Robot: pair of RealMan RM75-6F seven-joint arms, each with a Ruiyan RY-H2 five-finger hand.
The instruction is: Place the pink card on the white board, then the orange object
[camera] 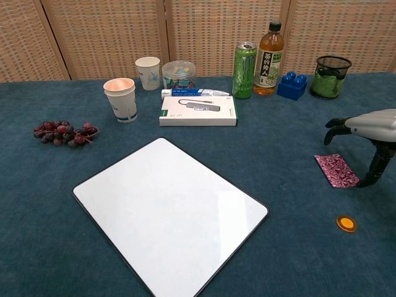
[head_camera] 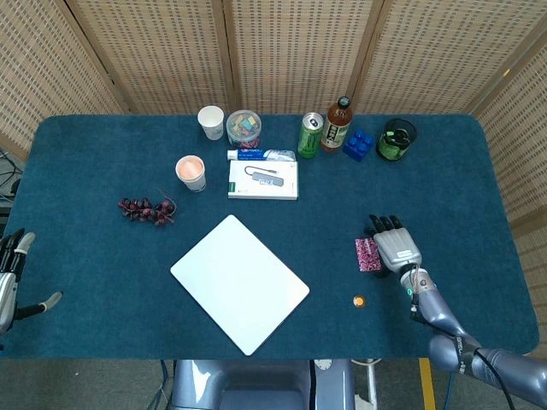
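Right robot hand (camera: pixel 370 127) hovered palm-down over the right edge of the pink card (camera: pixel 336 170), fingers spread and curled down, holding nothing. Thumb tip sat at the card's right edge on the counter (camera: pixel 291 130). Card lay flat on the felt, well right of the white board (camera: pixel 168 212); orange object (camera: pixel 346 223) just in front of it.

Risks, as I judged them:
- thin flat card, fingers could slide over it or shove it away
- pile could snag an edge
- a sweep toward the front might knock the orange object

Left robot hand (head_camera: pixel 10 278) idled open at the left counter edge.
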